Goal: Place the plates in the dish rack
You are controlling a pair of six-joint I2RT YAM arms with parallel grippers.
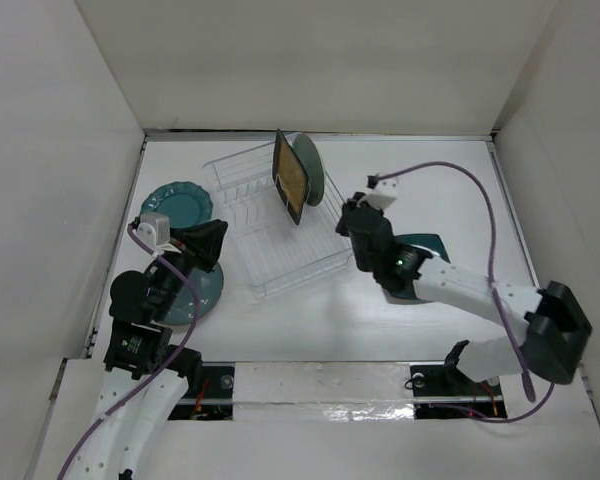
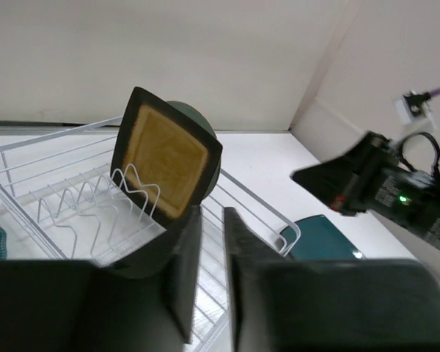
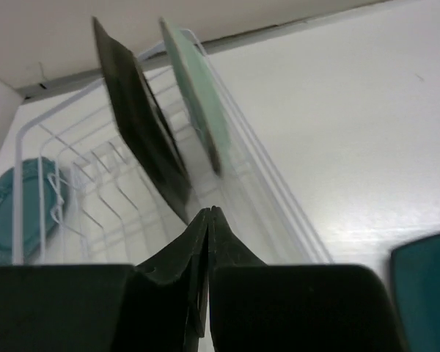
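White panel walls (image 1: 310,60) close in a white worktop (image 1: 380,325) at the back and on both sides. In the wrist views the surface is matte and plain.

In the top view the clear dish rack (image 1: 270,255) lies just beyond the centre, toward 12 o'clock, turned askew to the walls. Two plates stand on edge at its far end. One is the square mustard-yellow plate (image 1: 291,180) with its dark rim, and the pale green round plate (image 1: 311,166) is close behind it, on its 1 o'clock side.

The other three plates lie flat on the worktop. The scalloped teal plate (image 1: 177,203) is at the rack's 9 o'clock, near but apart from it. The round teal-blue plate (image 1: 205,292) is at the rack's 8 o'clock, partly under the left arm. The squarish dark teal plate (image 1: 428,243) is at the rack's 3 o'clock, mostly covered by the right arm.

The left tool (image 1: 218,235) hovers above the round teal-blue plate, pointing at the rack. Its fingers (image 2: 183,271) are a narrow gap apart with nothing between them. The right tool (image 1: 348,222) is just off the rack's right side. Its fingers (image 3: 231,293) are pressed together and hold nothing.

A green light (image 2: 403,198) glows on the right arm, and purple cables (image 1: 480,195) loop from both wrists.
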